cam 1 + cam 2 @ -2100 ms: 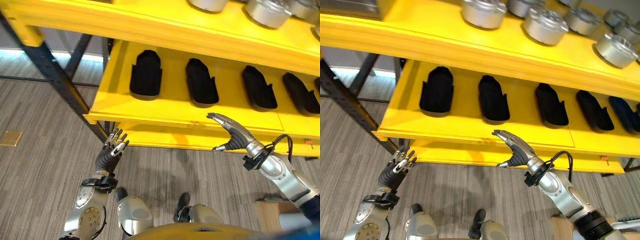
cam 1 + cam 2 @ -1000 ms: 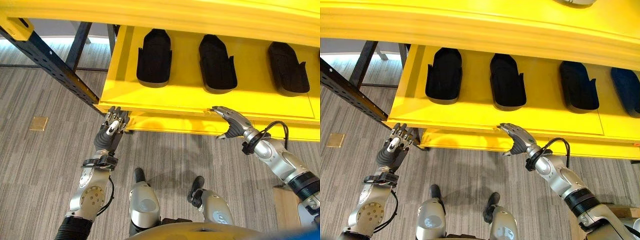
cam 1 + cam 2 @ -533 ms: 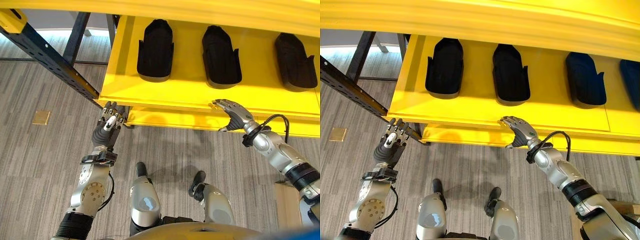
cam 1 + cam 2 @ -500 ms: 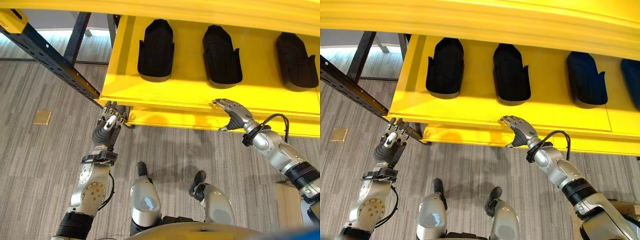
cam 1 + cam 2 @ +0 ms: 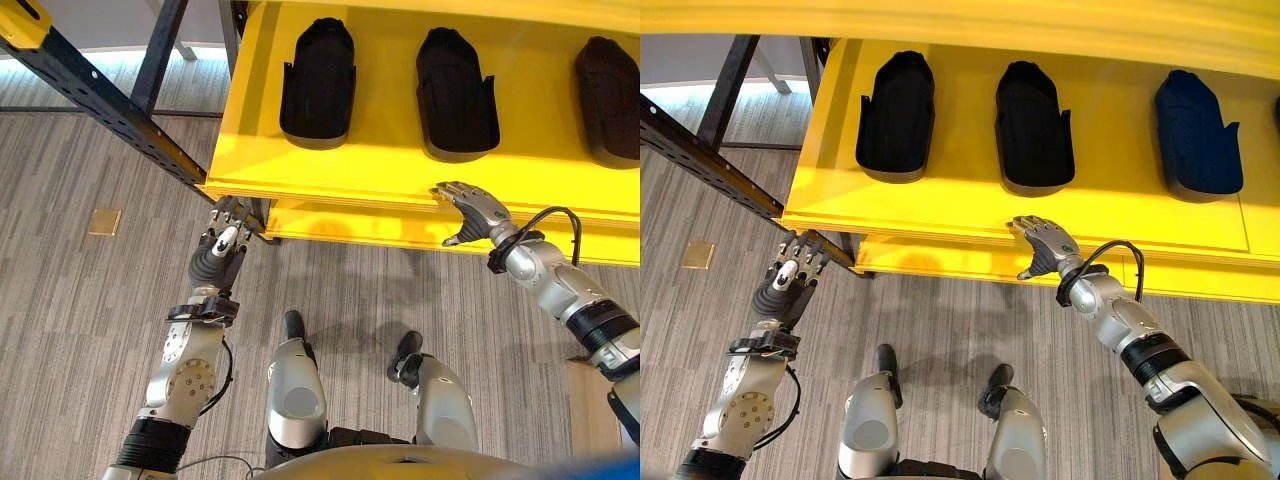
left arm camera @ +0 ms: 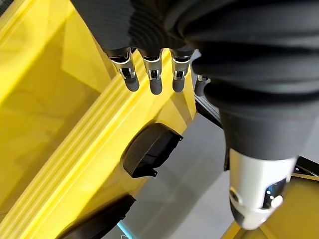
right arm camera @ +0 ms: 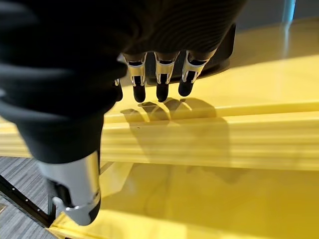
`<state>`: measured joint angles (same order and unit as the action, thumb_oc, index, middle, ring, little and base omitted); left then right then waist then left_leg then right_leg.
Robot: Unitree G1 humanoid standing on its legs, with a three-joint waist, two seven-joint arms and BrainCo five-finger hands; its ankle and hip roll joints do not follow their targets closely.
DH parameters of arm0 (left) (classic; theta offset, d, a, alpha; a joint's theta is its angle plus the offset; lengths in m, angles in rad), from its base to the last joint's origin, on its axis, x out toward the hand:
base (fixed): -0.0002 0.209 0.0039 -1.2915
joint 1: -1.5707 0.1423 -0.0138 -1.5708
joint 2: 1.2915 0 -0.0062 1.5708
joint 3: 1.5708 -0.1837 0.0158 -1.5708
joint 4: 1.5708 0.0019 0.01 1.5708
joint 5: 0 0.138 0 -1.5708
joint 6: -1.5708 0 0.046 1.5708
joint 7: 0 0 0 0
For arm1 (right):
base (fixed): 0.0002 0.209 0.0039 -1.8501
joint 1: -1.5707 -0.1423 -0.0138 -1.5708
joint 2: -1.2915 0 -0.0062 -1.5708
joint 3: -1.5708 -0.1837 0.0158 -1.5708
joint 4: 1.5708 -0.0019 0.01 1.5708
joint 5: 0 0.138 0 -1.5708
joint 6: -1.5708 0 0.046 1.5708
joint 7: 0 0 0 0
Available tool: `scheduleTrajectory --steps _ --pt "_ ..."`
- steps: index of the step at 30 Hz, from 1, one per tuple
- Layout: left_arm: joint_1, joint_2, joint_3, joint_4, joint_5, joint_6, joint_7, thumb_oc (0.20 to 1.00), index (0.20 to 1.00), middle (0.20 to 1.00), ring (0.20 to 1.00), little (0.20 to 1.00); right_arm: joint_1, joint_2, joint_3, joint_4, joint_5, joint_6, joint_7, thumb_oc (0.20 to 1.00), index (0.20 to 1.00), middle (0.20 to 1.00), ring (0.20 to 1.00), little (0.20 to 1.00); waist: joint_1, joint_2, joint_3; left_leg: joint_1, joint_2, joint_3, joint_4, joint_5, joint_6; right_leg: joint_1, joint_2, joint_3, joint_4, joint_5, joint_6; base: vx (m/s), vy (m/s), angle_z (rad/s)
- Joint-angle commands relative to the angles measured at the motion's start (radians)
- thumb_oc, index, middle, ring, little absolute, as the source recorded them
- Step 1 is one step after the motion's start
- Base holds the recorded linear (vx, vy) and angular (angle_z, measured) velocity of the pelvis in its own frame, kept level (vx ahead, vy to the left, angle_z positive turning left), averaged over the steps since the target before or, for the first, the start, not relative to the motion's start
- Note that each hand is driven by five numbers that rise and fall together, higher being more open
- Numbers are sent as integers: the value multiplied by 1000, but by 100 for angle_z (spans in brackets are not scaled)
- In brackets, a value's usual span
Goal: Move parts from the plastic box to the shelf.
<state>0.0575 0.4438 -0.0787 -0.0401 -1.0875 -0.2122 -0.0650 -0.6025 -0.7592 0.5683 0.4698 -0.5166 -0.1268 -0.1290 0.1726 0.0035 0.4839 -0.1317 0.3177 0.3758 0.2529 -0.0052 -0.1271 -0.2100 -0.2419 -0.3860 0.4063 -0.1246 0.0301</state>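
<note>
1. Left eye view: the yellow shelf carries black moulded cradles in a row, each one bare.
2. The right hand hangs over the shelf's front edge, fingers straight and relaxed, holding nothing.
3. The left hand sits just below the shelf's left corner, fingers loosely extended and empty.
4. No part or plastic box can be made out.

Both eye views look steeply down from above onto the yellow shelf front edge, sharing it, while each wrist view faces that same edge from very close.
</note>
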Motion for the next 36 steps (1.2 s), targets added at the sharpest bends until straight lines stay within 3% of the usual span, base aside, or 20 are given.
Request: scheduleTrajectory --steps 1,19,20,22,23,26,27,36 --pt "-12 8 -26 -25 24 -49 -24 1000 1000 1000 1000 1000 -76 -7 25 39 -13 18 -5 1000 1000 1000 1000 1000 28 1 -28 -44 49 -20 53 1 1 7 -130 -97 71 8 92 0 0 0" --pt "-34 -5 -51 1 12 -35 -33 1000 1000 1000 1000 1000 -223 -26 82 196 0 24 49 1000 1000 1000 1000 1000 44 27 -11 -70 58 -32 71 5 -3 -34 -161 -109 150 -18 78 5 0 0" --pt "-35 -6 -54 4 10 -34 -28 1000 1000 1000 1000 1000 -233 -23 85 205 -6 30 56 1000 1000 1000 1000 1000 45 26 -10 -66 57 -43 80 -12 -17 -35 -166 -98 169 -37 92 0 0 0" --pt "-40 -6 -53 8 11 -35 -30 1000 1000 1000 1000 1000 -244 -21 87 219 -8 31 55 1000 1000 1000 1000 1000 47 29 -8 -76 59 -34 74 6 -4 -44 -165 -109 165 -22 76 0 0 0" --pt "-42 -5 -57 9 11 -35 -26 1000 1000 1000 1000 1000 -255 -22 93 234 -14 28 58 1000 1000 1000 1000 1000 48 30 -6 -75 56 -48 86 -12 -17 -46 -168 -97 185 -43 90 0 0 0" --pt "-45 -5 -57 17 3 -32 -28 1000 1000 1000 1000 1000 -267 -26 98 247 -15 27 57 1000 1000 1000 1000 1000 49 33 -3 -85 59 -40 80 7 -4 -56 -167 -109 183 -29 73 10 -5 4" --pt "-44 -6 -61 20 6 -34 -29 1000 1000 1000 1000 1000 -282 -28 103 259 -8 32 61 1000 1000 1000 1000 1000 51 32 -2 -81 57 -50 90 -11 -17 -50 -172 -101 198 -50 87 74 -8 4" --pt "-39 -12 -62 23 3 -32 -36 1000 1000 1000 1000 1000 -317 -26 115 283 -9 25 70 1000 1000 1000 1000 1000 56 39 2 -85 55 -53 93 -10 -16 -55 -177 -104 214 -59 83 10 -1 1"
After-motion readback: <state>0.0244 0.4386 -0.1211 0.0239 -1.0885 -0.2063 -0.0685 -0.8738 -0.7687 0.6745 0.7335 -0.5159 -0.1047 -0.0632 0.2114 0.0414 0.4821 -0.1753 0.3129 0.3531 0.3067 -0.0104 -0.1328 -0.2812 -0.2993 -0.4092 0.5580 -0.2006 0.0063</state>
